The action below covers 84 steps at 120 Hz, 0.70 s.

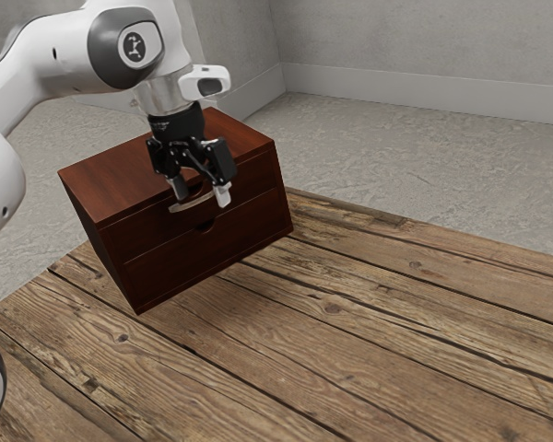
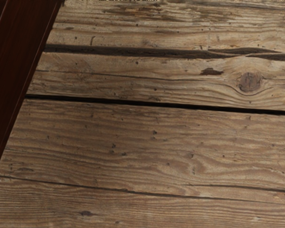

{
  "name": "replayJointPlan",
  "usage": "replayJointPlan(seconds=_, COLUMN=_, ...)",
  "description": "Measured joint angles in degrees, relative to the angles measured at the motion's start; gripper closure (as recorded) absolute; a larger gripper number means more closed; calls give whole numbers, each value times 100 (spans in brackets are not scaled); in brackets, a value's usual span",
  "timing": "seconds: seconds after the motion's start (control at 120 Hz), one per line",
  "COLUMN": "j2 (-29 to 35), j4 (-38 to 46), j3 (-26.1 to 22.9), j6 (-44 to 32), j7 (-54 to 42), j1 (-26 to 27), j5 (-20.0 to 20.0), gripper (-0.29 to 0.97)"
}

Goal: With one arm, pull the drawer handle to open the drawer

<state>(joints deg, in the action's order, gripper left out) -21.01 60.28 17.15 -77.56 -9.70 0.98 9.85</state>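
A dark red-brown wooden cabinet (image 1: 120, 175) with two drawer fronts stands on the plank table, toward the exterior view's left. A pale curved handle (image 1: 192, 205) sticks out of the upper drawer front (image 1: 249, 180), which lies flush with the cabinet. My black gripper (image 1: 201, 193) hangs over the cabinet's front edge and points down, open. Its white-tipped fingertips (image 1: 223, 195) sit just above the two ends of the handle, and I cannot tell whether they touch it. In the wrist view, the cabinet's dark front (image 2: 14, 71) runs along one side, with bare planks under my hand.
The table (image 1: 369, 331) is made of rough weathered planks with dark gaps, and it stretches toward the exterior view's right and front. A grey floor (image 1: 424, 157) and a pale wall with a skirting board lie behind it. My white arm enters from the upper left.
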Motion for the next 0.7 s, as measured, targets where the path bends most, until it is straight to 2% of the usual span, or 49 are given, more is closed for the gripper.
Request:
replayJointPlan(seconds=0.333, j2=8, j4=-3, j3=8, j6=-7, j7=-64, j1=-63, j5=90, gripper=0)
replayJointPlan(seconds=0.433, j2=221, j4=-83, j3=19, j6=7, j7=-71, j1=-28, j5=73, gripper=0)
replayJointPlan(seconds=0.55, j2=1041, j4=-188, j3=-23, j6=-158, j7=-141, j1=258, j5=-211, gripper=0)
replayJointPlan(seconds=0.7, j2=1031, j4=-111, j3=-89, j6=-795, j7=-344, j1=869, j5=-1043, gripper=0)
